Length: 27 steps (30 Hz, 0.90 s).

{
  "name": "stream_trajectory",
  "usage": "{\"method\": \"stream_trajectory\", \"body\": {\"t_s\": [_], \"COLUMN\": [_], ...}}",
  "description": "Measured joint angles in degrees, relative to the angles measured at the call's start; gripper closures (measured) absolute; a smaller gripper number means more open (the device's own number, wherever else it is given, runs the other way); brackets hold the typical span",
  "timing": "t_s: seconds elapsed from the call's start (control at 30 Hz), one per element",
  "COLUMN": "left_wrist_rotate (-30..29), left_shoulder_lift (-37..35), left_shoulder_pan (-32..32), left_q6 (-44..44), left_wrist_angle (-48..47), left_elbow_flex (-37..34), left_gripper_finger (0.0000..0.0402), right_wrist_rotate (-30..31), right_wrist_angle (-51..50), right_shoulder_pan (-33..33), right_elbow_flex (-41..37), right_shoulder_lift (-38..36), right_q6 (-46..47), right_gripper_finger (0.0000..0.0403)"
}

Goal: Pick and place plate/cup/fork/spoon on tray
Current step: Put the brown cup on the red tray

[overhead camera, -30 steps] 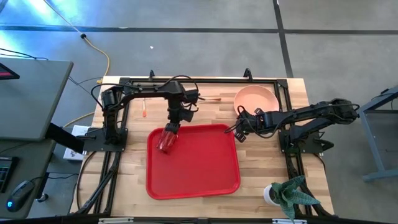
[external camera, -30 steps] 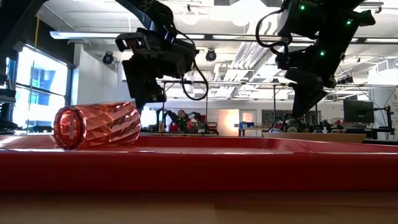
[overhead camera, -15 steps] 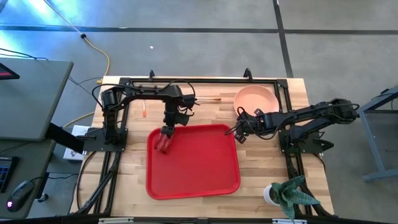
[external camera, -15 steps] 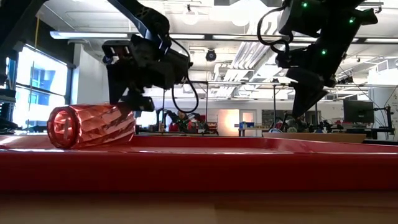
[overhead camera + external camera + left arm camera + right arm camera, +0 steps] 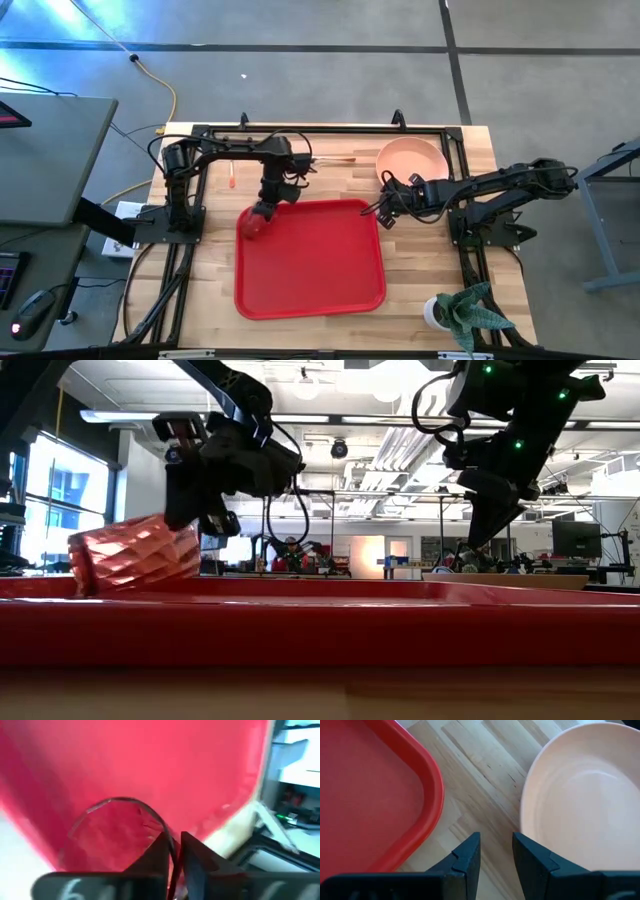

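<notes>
The translucent orange-red cup [image 5: 253,226] is at the far left corner of the red tray [image 5: 320,270], tilted in the low view [image 5: 135,553]. My left gripper [image 5: 266,208] is shut on it. My right gripper [image 5: 383,210] is open and empty, low over the wood between the tray's far right corner [image 5: 427,785] and the salmon-pink plate [image 5: 411,160]. The plate rests flat on the table. Two slim orange-handled utensils lie on the table, one left of the tray [image 5: 231,176] and one beyond it [image 5: 340,159]. I cannot tell fork from spoon. My left gripper pinches the cup's wall at its rim [image 5: 172,851], one finger [image 5: 157,857] inside the cup and one [image 5: 197,862] outside. The fingers slant down from the far right side. The cup is tilted, its held end up and its other end [image 5: 82,575] low over the tray; the tray rim hides whether it touches.
Most of the tray floor is bare. A black frame rail [image 5: 320,130] runs along the table's far edge and sides. A potted plant [image 5: 460,315] stands at the near right corner. A grey desk [image 5: 50,150] stands left of the table.
My left gripper has gone toward the table's left edge and tipped, and has closed on the cup. The cup, which lay on its side on the tray, has been tipped up at its held end and shifted toward the tray's far left corner.
</notes>
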Motion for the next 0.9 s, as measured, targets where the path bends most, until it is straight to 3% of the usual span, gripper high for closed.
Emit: {"method": "stream_trajectory", "body": {"t_s": [0.23,0.53,0.7,0.9], "left_wrist_rotate": [-4.8,-15.1,-19.5,-34.3], "left_shoulder_lift": [-1.4,-12.9,-23.1,-33.7], "left_shoulder_pan": [-0.4,-7.6,-15.5,-27.0], "left_q6": [-1.9,-13.3,-25.5,-40.9], "left_wrist_angle": [-1.7,1.6,14.4,30.3], "left_elbow_flex": [3.2,5.7,-2.6,-18.4], "left_gripper_finger": [0.0382,0.0394,0.0394,0.0394], "right_wrist_rotate": [-0.5,-0.6,-0.6,0.1], "right_wrist_angle": [-0.1,0.5,1.7,2.6], "right_shoulder_pan": [0.0,0.1,0.1,0.1], "right_elbow_flex": [0.0,0.0,0.0,0.0], "right_shoulder_lift": [0.0,0.0,0.0,0.0], "right_q6": [-0.1,1.7,1.9,3.1], "right_gripper_finger": [0.0297,0.0297,0.0297,0.0297]}}
